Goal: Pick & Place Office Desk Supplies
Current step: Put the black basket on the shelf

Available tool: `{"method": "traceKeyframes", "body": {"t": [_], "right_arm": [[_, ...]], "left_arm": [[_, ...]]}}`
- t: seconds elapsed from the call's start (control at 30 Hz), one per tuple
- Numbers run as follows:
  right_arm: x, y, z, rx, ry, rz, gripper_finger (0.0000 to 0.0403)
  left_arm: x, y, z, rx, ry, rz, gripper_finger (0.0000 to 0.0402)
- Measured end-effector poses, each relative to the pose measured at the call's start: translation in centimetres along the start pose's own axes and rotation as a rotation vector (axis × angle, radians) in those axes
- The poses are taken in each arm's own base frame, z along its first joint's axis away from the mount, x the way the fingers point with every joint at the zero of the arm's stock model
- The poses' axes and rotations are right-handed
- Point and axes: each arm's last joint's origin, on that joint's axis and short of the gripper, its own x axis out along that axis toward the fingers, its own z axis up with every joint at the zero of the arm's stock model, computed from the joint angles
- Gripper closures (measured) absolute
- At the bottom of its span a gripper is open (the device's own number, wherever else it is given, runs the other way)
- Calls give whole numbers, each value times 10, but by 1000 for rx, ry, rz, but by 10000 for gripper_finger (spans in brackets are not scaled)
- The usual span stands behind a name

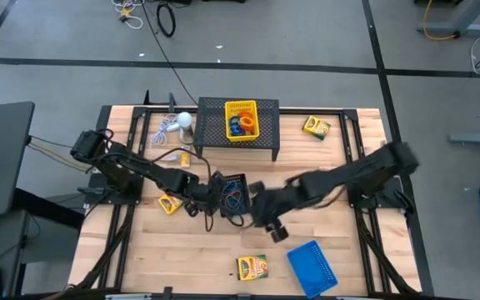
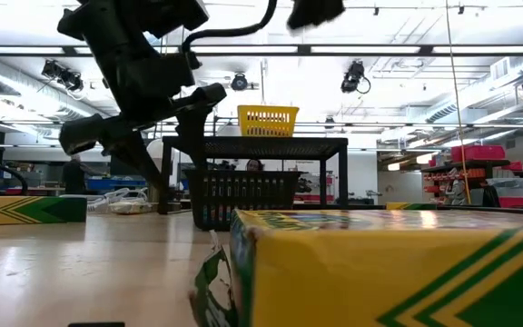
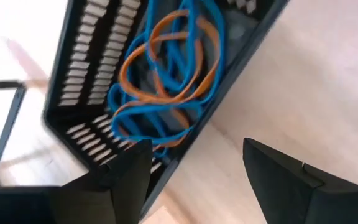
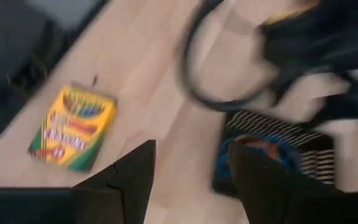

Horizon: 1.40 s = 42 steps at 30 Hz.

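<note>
high view is showing the black mesh tray (image 1: 232,195) sitting at the table's centre, holding blue and orange rubber bands (image 1: 234,197). left gripper (image 1: 212,200) is hovering at its nine o'clock edge with fingers spread wide, gripping nothing. right gripper (image 1: 261,206) is hanging at the tray's three o'clock side, fingers also apart and empty. yellow tray (image 1: 241,120) is resting on the black stand (image 1: 237,127) at twelve o'clock, blue tray (image 1: 312,266) lying toward five o'clock, one crayon box (image 1: 252,267) at six o'clock.
</note>
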Motion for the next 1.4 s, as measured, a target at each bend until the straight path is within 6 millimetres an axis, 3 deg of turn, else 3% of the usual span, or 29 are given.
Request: {"method": "traceKeyframes", "body": {"t": [0.2,0.4,0.57,0.7,0.97,1.2,1.4], "right_arm": [[-69,-5,-29,29,-243,-149,190],[-102,5,-80,130,-319,-286,190],[-104,15,-114,210,-317,-315,190],[-98,21,-129,238,-301,-307,190],[-89,25,-139,235,-255,-292,190],[-89,26,-140,222,-241,-291,190],[-88,26,-142,220,-225,-288,190]], "left_arm": [[1,2,-2,10,-7,-15,148],[7,5,-1,75,-51,-18,158],[29,-1,0,145,-44,-66,171],[39,-4,0,233,11,-42,208],[38,-1,-4,269,113,39,385],[36,-6,-2,299,146,40,397],[16,-21,1,322,144,-29,398]]}}
